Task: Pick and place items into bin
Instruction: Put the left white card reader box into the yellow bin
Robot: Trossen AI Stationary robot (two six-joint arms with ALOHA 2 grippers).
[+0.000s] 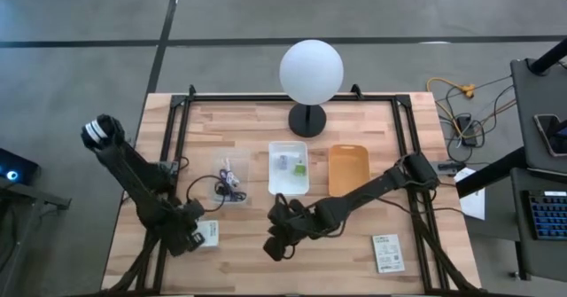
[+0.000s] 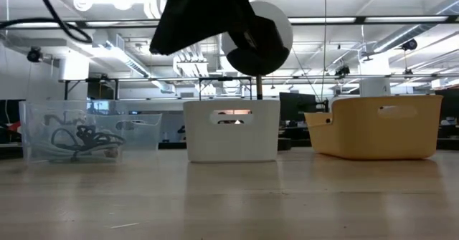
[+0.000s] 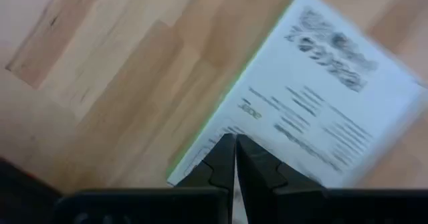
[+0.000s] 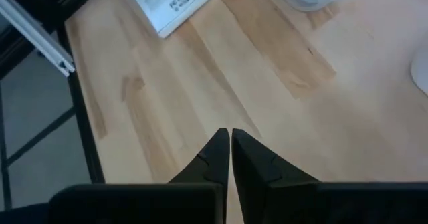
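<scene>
The left gripper sat low at the table's seven o'clock, its two dark fingers pressed together with only a hairline between them, the tips over a flat white printed packet with a thin green border, not pinching it; whether they touched it could not be told. From overhead this packet showed just beside the gripper, toward the table's centre. The right gripper hung near six o'clock, its fingers likewise closed tip to tip and holding nothing, above bare wood. A second white printed packet lay well apart at the table's five o'clock. Near the centre stood a white bin with a few small items inside, among them a green bit and a purplish piece. At its three o'clock stood an orange bin, and at its nine o'clock a clear container holding tangled cables, seen at table height on the left. A black-based lamp with a white globe stood at the table's twelve o'clock, behind the white bin.
</scene>
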